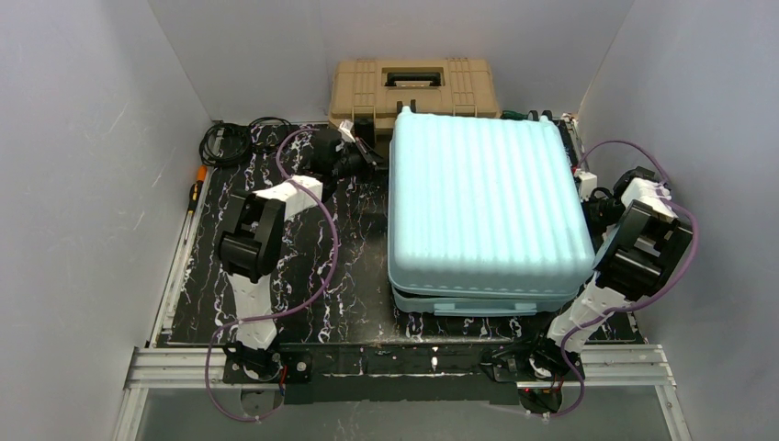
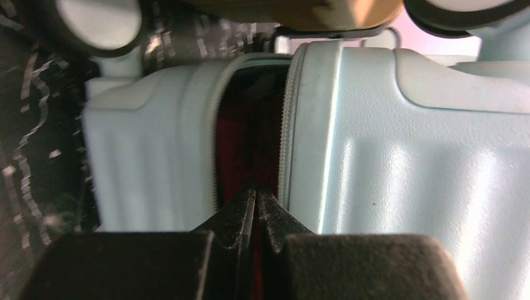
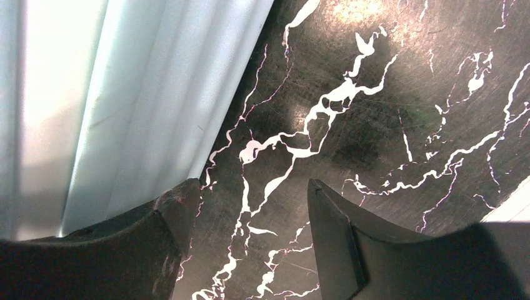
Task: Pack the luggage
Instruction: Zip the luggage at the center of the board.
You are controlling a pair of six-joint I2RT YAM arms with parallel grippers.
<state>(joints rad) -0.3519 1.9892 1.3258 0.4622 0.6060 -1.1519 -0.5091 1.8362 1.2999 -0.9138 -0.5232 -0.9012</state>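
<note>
Two tools flank the luggage (image 1: 487,207): left tool (image 2: 257,195) pinched shut at its gaping zip seam (image 2: 250,119), right tool (image 3: 250,190) open beside it.

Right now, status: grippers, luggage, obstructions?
Left gripper shut at zipper gap. Right gripper open over marble table. Pale mint-blue hard-shell suitcase lid down, unzipped. Tan plastic toolbox behind.

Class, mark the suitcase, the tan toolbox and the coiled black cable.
suitcase (image 1: 487,202), top view, its ribbed lid.
tan toolbox (image 1: 367,87), top view, lid left of the handle.
coiled black cable (image 1: 219,147), top view, the coil's loops.
</note>
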